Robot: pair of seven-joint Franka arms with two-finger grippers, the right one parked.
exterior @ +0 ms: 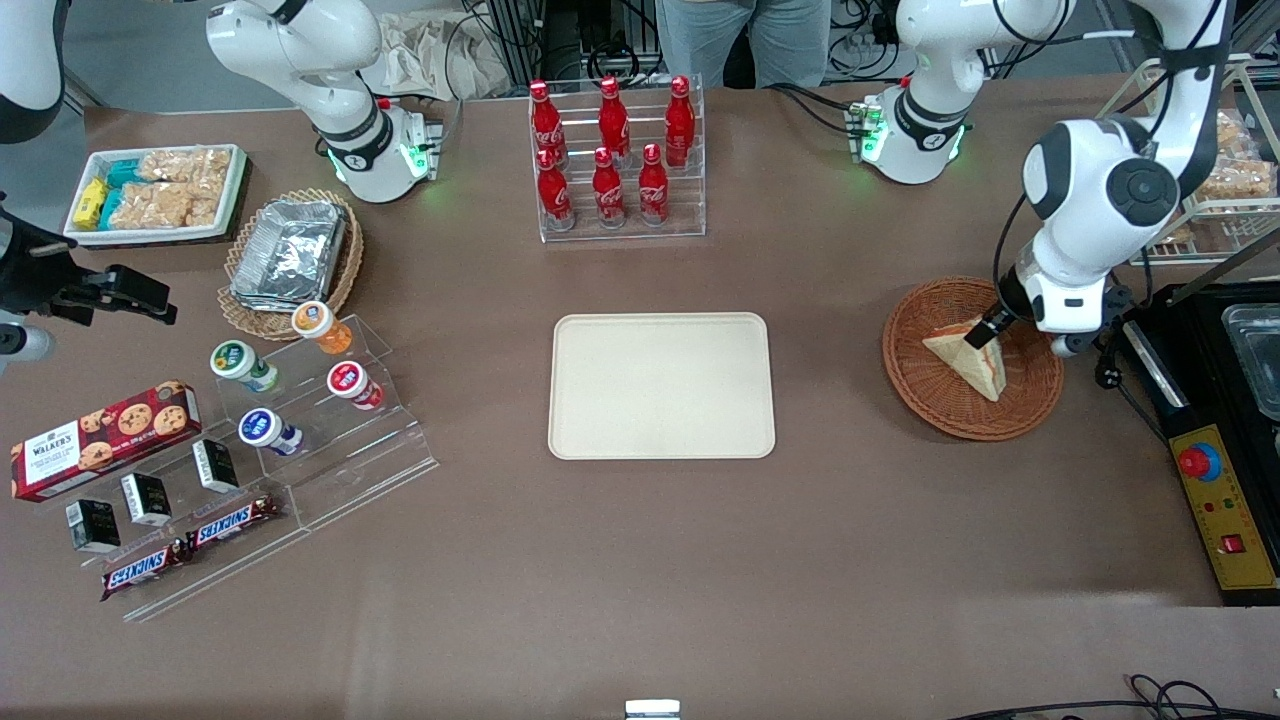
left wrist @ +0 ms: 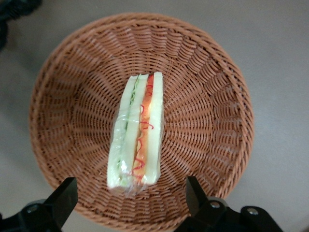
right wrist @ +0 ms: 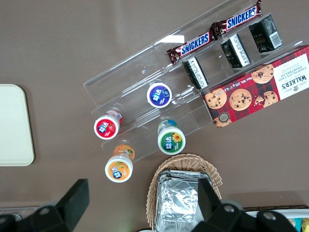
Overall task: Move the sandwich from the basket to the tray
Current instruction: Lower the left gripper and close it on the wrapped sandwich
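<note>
The sandwich (exterior: 970, 362), a plastic-wrapped white-bread wedge with red-orange and pale layers, lies in the round reddish-brown wicker basket (exterior: 930, 395) toward the working arm's end of the table. My left gripper (exterior: 985, 332) hangs just above the sandwich, over the basket. In the left wrist view the sandwich (left wrist: 137, 130) lies cut edge up in the middle of the basket (left wrist: 203, 111). The gripper (left wrist: 130, 200) is open, its black fingers (left wrist: 65, 198) spread wider than the sandwich and holding nothing. The cream-beige tray (exterior: 660, 385) lies bare at the table's middle.
A rack of red cola bottles (exterior: 615, 160) stands farther from the front camera than the tray. A black control box with a red button (exterior: 1215, 500) and a wire shelf (exterior: 1230, 180) stand beside the basket. A foil-container basket (exterior: 290, 255) and a snack stand (exterior: 300, 400) sit toward the parked arm's end.
</note>
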